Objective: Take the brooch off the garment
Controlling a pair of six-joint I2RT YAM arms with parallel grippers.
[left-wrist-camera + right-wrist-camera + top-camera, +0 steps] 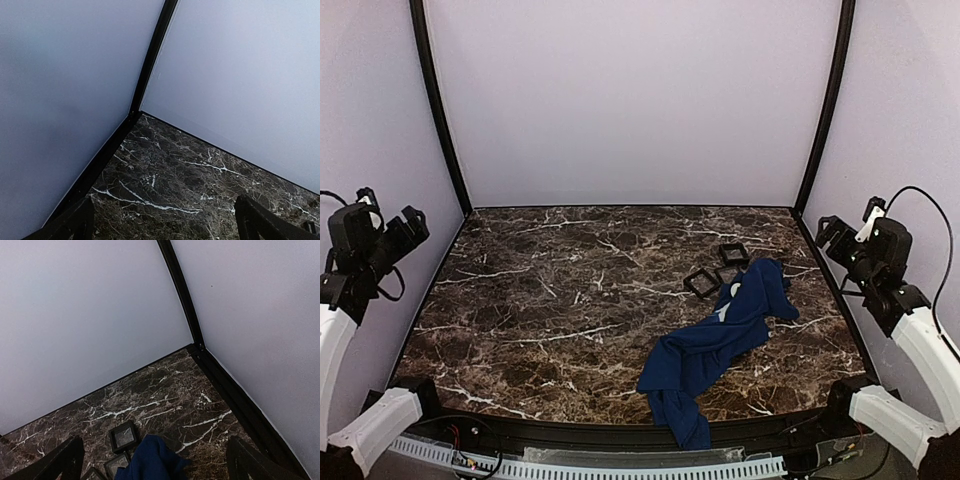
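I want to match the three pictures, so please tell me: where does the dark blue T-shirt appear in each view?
Top external: the T-shirt lies crumpled right of centre, stretching toward the near edge.
Left wrist: not in it.
Right wrist: only one end of it shows, at the bottom centre.
Shared landmark: the black square trays beside the shirt's far end, seen in the top and right wrist views.
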